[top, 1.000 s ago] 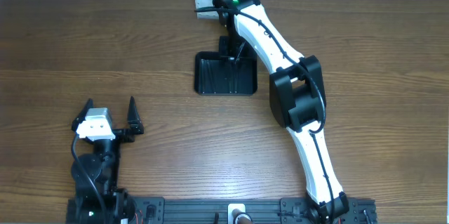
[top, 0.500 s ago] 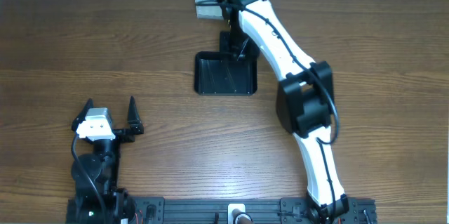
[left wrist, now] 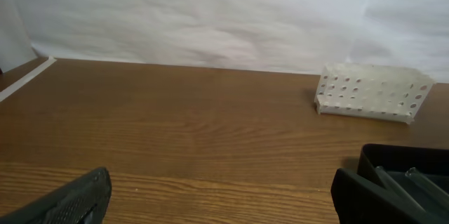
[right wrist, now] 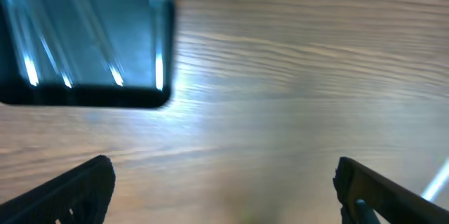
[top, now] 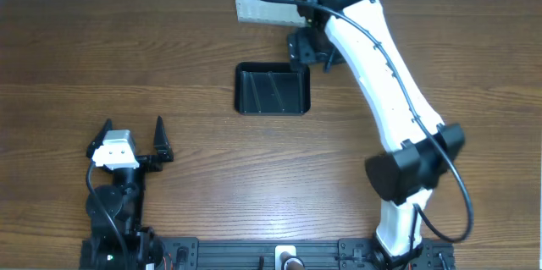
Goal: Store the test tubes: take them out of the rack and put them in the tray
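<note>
The black tray [top: 273, 89] sits mid-table with clear test tubes [right wrist: 77, 41] lying flat in it. Behind it stands the white perforated rack [top: 264, 5]; in the left wrist view the rack [left wrist: 372, 92] shows no tubes standing in it. My right gripper [top: 305, 52] hangs open and holding nothing over bare wood, just past the tray's far right corner. Its wrist view has the tray [right wrist: 163, 48] off to one side of the gripper [right wrist: 224, 199]. My left gripper [top: 133, 139] rests open near the left base, far from the tray [left wrist: 393, 159].
The wooden table [top: 102, 41] stretches bare to the left and right of the tray. A white backdrop [left wrist: 210, 13] rises behind the table's far edge.
The right arm has swung rightward and its gripper has come off the tray's far edge, uncovering the rack. The left arm has not moved.
</note>
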`<state>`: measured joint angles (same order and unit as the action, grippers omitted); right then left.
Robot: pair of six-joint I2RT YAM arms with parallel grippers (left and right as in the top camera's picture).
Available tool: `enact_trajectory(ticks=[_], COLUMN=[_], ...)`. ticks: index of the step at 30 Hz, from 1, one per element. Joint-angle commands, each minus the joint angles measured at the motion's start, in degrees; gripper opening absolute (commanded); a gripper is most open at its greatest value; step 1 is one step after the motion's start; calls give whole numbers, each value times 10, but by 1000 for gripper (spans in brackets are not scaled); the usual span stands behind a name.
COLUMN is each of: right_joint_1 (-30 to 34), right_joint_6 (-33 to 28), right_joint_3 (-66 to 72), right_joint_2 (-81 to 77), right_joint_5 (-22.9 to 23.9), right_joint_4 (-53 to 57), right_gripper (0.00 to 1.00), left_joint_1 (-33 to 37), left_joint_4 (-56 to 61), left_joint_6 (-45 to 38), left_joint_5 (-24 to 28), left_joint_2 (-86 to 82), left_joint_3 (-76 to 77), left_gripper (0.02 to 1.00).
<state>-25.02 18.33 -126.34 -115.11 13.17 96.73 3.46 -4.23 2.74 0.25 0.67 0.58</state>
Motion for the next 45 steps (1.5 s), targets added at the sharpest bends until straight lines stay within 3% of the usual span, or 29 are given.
enact_trajectory(ticks=[1, 9, 12, 17, 22, 30, 36, 45], right_joint_1=[14, 48, 74, 97, 93, 82, 99, 134], right_joint_6=[-8, -8, -25, -140, -221, -225, -225, -225], right_joint_3=[55, 341, 466, 582, 675, 814, 973, 1155], right_joint_2=[109, 372, 495, 600, 640, 709, 810, 934], right_joint_5=[45, 45, 31, -48, -20, -15, -15, -15], right_joint_4=[4, -54, -146, -357, -634, -822, -907, -913], right_gripper=[991, 991, 991, 993, 993, 993, 991, 993], left_joint_1=[2, 2, 2, 2, 2, 2, 2, 2], left_joint_4=[-2, -2, -2, -2, -2, -2, -2, -2], left_joint_6=[-6, -6, -6, -6, -6, -6, -6, -6], left_joint_5=[8, 8, 8, 8, 8, 8, 8, 8], left_joint_2=[-3, -3, -3, -3, -3, -3, -3, -3], left_joint_3=[-2, -2, -2, -2, -2, -2, -2, -2], left_gripper=[998, 998, 998, 998, 996, 998, 998, 998])
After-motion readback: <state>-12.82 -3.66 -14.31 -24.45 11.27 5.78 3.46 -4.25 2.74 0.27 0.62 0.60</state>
